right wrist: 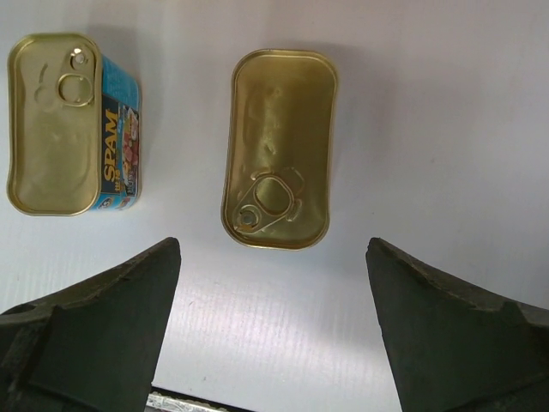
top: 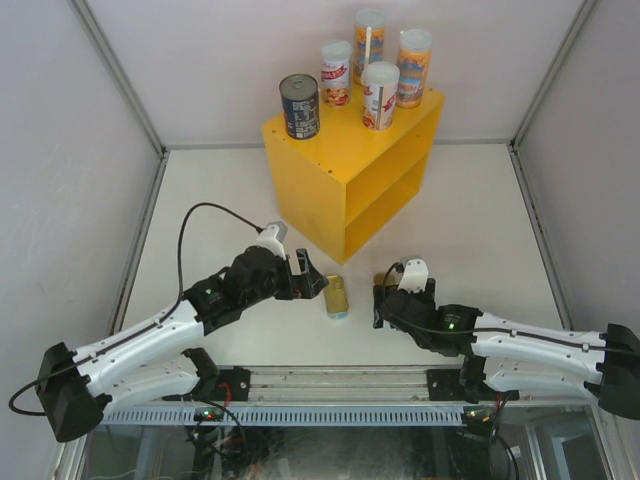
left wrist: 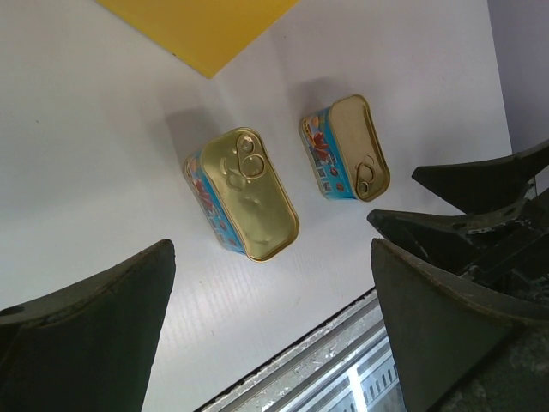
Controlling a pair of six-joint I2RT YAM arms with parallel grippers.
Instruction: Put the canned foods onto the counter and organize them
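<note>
The whole white table (top: pixel 200 200) is seen from high above its near edge, facing the yellow counter (top: pixel 345 185). The surface just in front of the counter is viewed closely from above by both wrist cameras. The two gold-topped tins (right wrist: pixel 279 146) lying there are shared by both wrist views.

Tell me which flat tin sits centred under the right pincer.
The right tin, showing only its gold top. The left tin lies off to the side, its blue SPAM label visible.

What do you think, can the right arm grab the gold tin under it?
Probably yes: the right gripper hangs open over that tin, one finger either side, nothing between; the other tin lies apart.
</note>
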